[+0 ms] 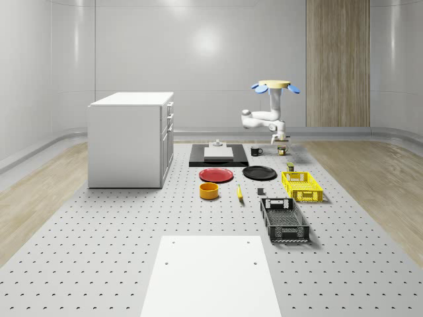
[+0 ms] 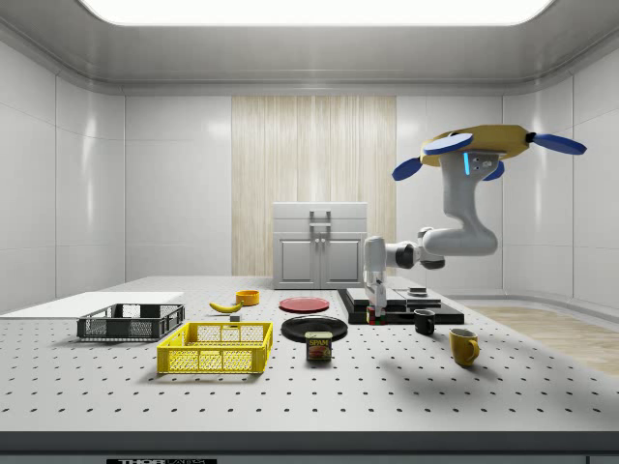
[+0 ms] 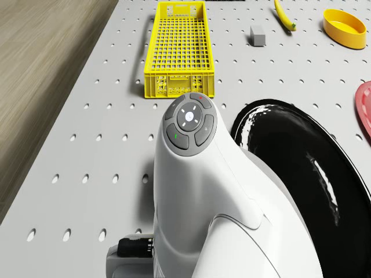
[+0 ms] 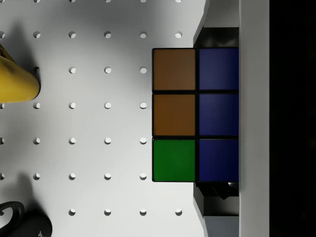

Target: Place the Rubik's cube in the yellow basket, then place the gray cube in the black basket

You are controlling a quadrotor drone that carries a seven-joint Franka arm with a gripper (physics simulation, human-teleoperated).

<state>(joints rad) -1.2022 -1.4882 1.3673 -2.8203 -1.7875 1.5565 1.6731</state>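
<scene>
The drone (image 1: 275,86) hovers over the back right of the table, its arm bent down. In the wrist view my gripper (image 4: 217,114) is shut on the Rubik's cube (image 4: 195,114), with a dark finger against each of two opposite sides. The cube (image 2: 375,312) hangs low near the table; whether it touches the surface I cannot tell. The gray cube (image 1: 260,192) lies on the table beside the yellow basket (image 1: 302,196). The black basket (image 1: 286,232) stands nearer the front, beyond the yellow one. Seen from the drone, the yellow basket (image 3: 179,87) lies past the arm, with the gray cube (image 3: 257,35) beside it.
A black plate (image 1: 259,173), red plate (image 1: 216,175), orange bowl (image 1: 209,191) and banana (image 1: 239,192) lie mid-table. A yellow mug (image 4: 15,81), black mug (image 1: 256,151) and a can (image 1: 289,159) sit close to the gripper. A black tray (image 1: 218,160) and white cabinet (image 1: 131,139) stand at the back.
</scene>
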